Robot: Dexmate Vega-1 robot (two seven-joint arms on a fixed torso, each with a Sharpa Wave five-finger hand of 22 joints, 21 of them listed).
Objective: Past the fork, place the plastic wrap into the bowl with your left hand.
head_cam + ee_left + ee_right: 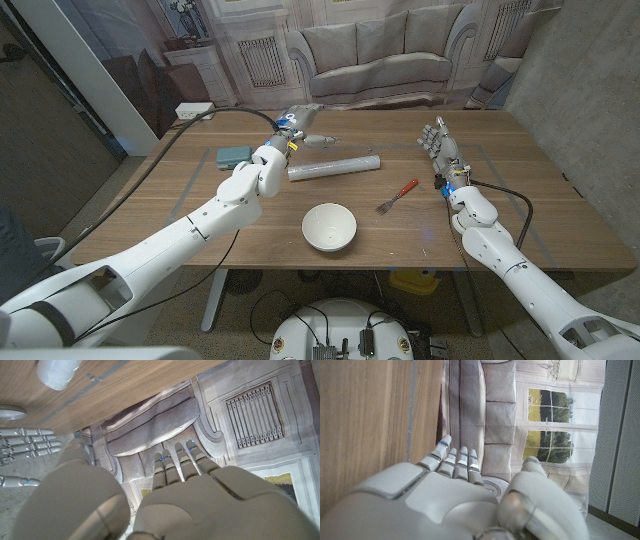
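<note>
The plastic wrap (335, 165) is a long white roll lying crosswise on the table's far middle; one end of the plastic wrap (59, 372) shows in the left wrist view. My left hand (298, 124) hovers just beyond the roll's left end with its fingers (177, 462) stretched out and apart, holding nothing. Nearer to me the white bowl (329, 227) sits empty, its rim (10, 412) also visible from the left wrist. A red-handled fork (397, 196) lies to the right of the bowl. At the far right my right hand (437, 141) stands with straight fingers (455, 457), empty.
A teal flat object (232, 156) lies on the table left of the roll. A white power strip (195, 109) and a black cable sit at the far left corner. A sofa backdrop stands behind the wooden table (180, 200).
</note>
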